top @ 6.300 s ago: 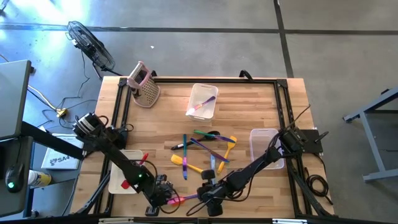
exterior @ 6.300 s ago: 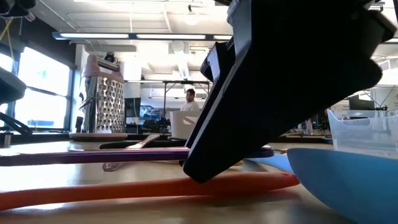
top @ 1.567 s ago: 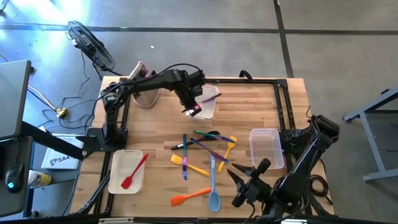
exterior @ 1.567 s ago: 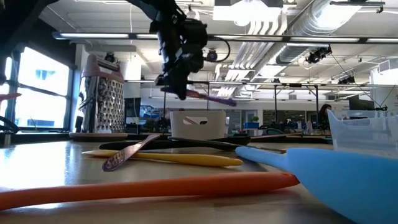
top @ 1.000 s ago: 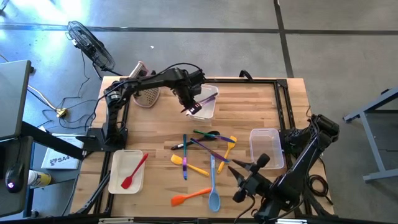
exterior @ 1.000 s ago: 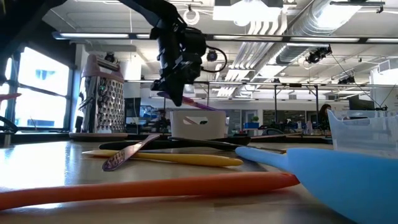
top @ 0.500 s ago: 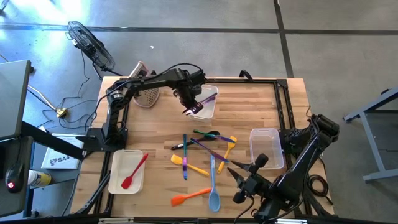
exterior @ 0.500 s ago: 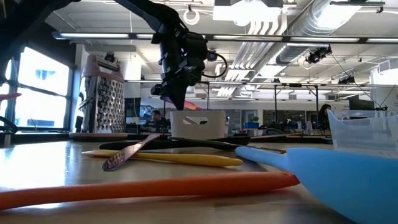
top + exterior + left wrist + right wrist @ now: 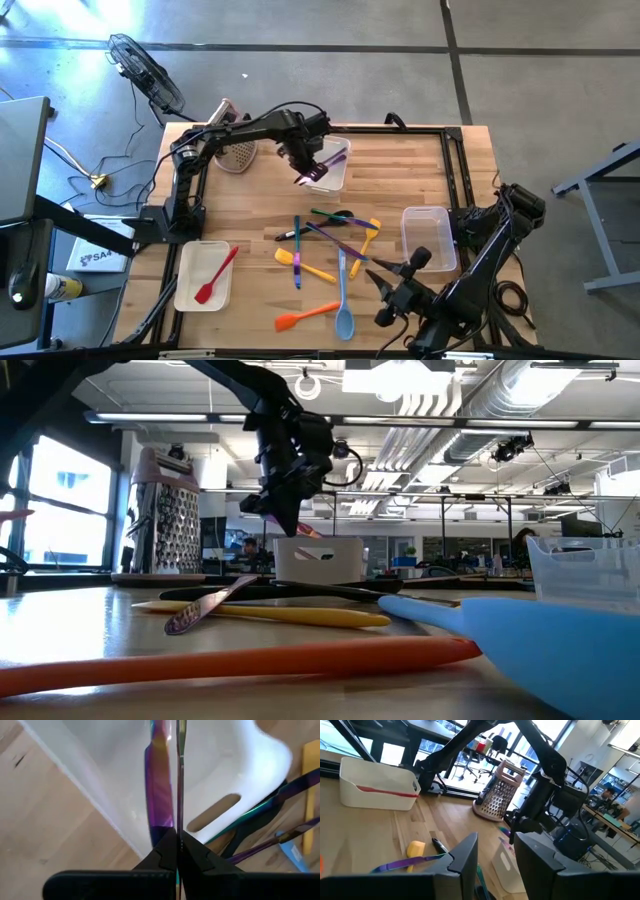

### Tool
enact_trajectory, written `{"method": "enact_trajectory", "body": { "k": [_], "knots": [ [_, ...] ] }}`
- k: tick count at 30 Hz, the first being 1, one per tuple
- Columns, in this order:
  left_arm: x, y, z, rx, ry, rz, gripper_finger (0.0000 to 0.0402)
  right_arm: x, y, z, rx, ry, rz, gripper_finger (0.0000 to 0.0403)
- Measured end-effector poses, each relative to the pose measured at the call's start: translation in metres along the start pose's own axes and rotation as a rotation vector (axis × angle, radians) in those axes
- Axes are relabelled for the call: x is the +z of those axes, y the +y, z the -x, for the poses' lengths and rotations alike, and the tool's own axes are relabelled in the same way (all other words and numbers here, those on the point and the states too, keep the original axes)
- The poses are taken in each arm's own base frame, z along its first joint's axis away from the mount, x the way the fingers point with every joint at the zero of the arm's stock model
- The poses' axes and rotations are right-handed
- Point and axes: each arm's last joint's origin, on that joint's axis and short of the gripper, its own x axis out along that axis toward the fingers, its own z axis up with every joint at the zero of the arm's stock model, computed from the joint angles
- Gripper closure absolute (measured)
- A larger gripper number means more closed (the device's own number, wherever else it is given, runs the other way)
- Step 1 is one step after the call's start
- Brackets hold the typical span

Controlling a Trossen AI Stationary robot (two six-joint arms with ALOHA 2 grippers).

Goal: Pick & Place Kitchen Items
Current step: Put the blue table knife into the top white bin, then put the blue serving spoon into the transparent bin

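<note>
My left gripper (image 9: 312, 165) hangs at the table's far middle over a white bin (image 9: 338, 178). It is shut on a slim purple iridescent utensil (image 9: 179, 780), which also shows in the low view (image 9: 306, 531). A purple strip (image 9: 159, 795) shows beside it in the bin. My right gripper (image 9: 392, 282) is open and empty above the near right. Several loose utensils (image 9: 335, 232) lie crossed at the table's middle. A blue spoon (image 9: 342, 302), an orange spatula (image 9: 305, 318) and a yellow spatula (image 9: 300, 264) lie nearer. My left gripper pinches the utensil's handle (image 9: 178, 827) between its two fingertips, the thin edge toward the camera. The fingers slant down from above, and the utensil runs on ahead of them over the bin's opening. It is clear of the table, its free end (image 9: 312, 533) just above the bin's rim.
A pink box grater (image 9: 232, 138) stands at the far left. A white tray (image 9: 192, 290) at the near left holds a red spatula (image 9: 216, 276). A clear bin (image 9: 428, 238) stands at the right, beside my right arm.
My left gripper has risen and moved across to the white bin, now shut on the purple utensil. The utensil has turned from slanting out sideways to lying nearly level across the bin's mouth.
</note>
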Motion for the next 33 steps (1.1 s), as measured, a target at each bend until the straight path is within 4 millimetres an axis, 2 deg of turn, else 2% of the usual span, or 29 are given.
{"method": "enact_trajectory", "body": {
  "k": [15,25,30,33],
  "knots": [
    [0.002,-0.001,0.000,-0.009,-0.018,-0.007,0.0397,-0.003,-0.001,0.000,0.029,0.036,-0.029,0.0282],
    [0.004,0.000,0.000,0.017,-0.045,-0.039,0.0332,-0.012,0.001,-0.003,0.023,0.045,-0.041,0.0282],
    [0.007,-0.004,0.002,-0.046,-0.067,-0.053,0.0302,-0.012,0.001,-0.003,0.028,0.052,-0.042,0.0282],
    [0.009,-0.011,0.014,-0.128,-0.055,-0.080,0.0295,-0.012,0.001,-0.003,0.034,0.059,-0.034,0.0282]
  ]
}}
